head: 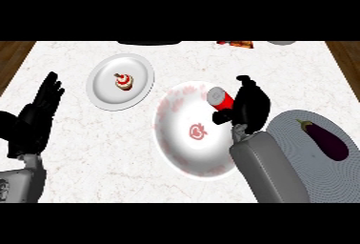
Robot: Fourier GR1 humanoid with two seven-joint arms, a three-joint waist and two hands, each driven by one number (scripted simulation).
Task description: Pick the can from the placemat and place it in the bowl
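Nearest me, my right forearm (271, 167) rises from the lower edge, lying over the left rim of the grey placemat (295, 143). An eggplant (325, 138) lies on that placemat, to the right of my right robot hand and apart from it. My left forearm comes in at the lower left, and the left robot hand (38, 112) sits there with its fingers straight and pointing up, resting open near the surface's left edge and holding nothing.

Farther on, my right robot hand (249, 105) is curled round the red can (222, 100), fingers wrapped on its right side. The can is tilted, its pale top pointing up and left, and it sits over the upper right part of the bowl (175, 138), just left of the hand. I cannot tell whether it touches the bowl. The bowl is white with a faint red pattern and a red mark at its middle, below and left of the hand.

Beyond, up and to the left of the right robot hand, a white plate (105, 93) carries a small cupcake (125, 82) on the pale marbled surface (77, 157).
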